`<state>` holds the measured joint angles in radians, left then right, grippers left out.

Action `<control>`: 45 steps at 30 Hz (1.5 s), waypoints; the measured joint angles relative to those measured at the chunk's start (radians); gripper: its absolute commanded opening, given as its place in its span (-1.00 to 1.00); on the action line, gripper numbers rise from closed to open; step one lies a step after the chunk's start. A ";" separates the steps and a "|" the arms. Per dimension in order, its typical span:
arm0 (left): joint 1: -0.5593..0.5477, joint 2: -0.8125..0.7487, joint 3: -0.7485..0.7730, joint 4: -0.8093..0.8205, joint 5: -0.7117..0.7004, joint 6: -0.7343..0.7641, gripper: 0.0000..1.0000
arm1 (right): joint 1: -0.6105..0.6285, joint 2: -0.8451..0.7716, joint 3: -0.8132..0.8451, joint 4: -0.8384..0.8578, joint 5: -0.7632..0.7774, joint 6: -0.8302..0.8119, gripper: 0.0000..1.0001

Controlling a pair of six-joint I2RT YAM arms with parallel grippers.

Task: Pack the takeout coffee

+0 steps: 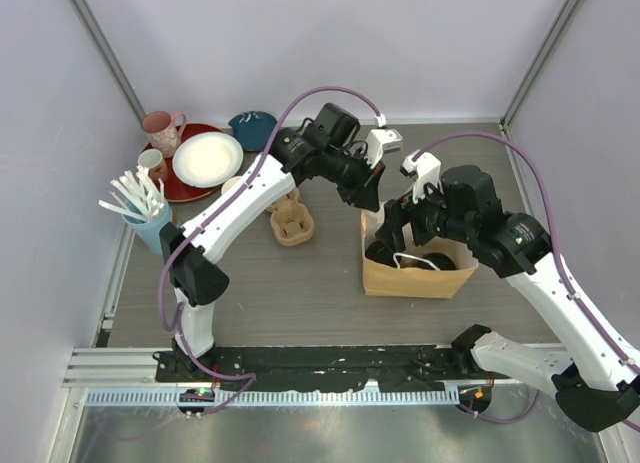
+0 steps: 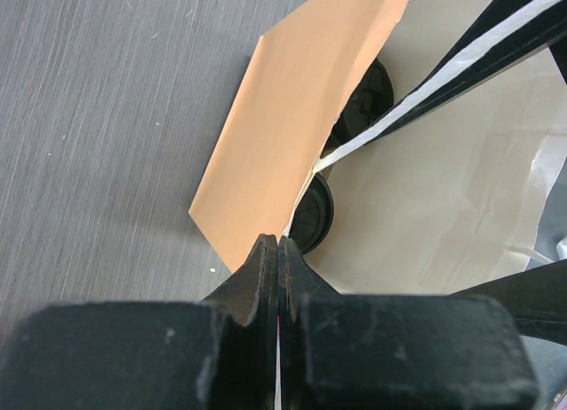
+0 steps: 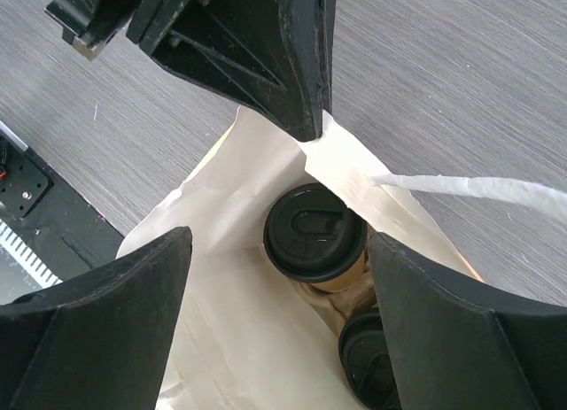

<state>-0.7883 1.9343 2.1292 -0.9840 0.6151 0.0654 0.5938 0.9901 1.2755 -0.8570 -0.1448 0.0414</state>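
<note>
A brown paper bag (image 1: 418,276) stands open right of the table's centre. Two takeout coffee cups with black lids stand inside it: one (image 3: 314,233) upright near the far wall, the other (image 3: 372,367) lower and partly behind my right finger. Both lids (image 2: 312,213) (image 2: 368,95) also peek past the bag's wall in the left wrist view. My left gripper (image 2: 279,243) is shut on the bag's rim (image 3: 330,137), pinching the paper and holding that side up. My right gripper (image 3: 279,242) hangs open over the bag's mouth, fingers apart on either side of the upper cup, touching nothing.
A white twisted paper handle (image 3: 469,187) stretches across the bag's opening. A tan pulp cup carrier (image 1: 292,224) sits left of the bag. At the back left are a red tray with a white plate (image 1: 208,159), a pink mug (image 1: 162,131), a blue bowl (image 1: 252,129) and a teal cup of white utensils (image 1: 148,219).
</note>
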 measured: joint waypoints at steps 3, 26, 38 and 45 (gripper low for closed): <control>-0.001 0.000 0.000 0.000 0.000 0.000 -1.00 | 0.000 -0.002 0.000 0.000 0.000 0.000 0.72; -0.002 0.000 0.000 -0.016 -0.002 0.000 -1.00 | 0.000 -0.070 -0.099 -0.002 0.031 -0.001 0.71; -0.002 0.000 0.000 -0.021 -0.005 0.001 -1.00 | 0.000 -0.083 -0.106 -0.086 0.049 -0.001 0.72; -0.002 0.000 0.000 -0.021 -0.005 0.004 -1.00 | 0.000 -0.094 -0.088 -0.122 0.050 -0.005 0.72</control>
<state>-0.7902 1.9343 2.1296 -1.0054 0.6102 0.0696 0.5934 0.8959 1.1877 -0.9794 -0.0948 0.0368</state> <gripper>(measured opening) 0.011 0.860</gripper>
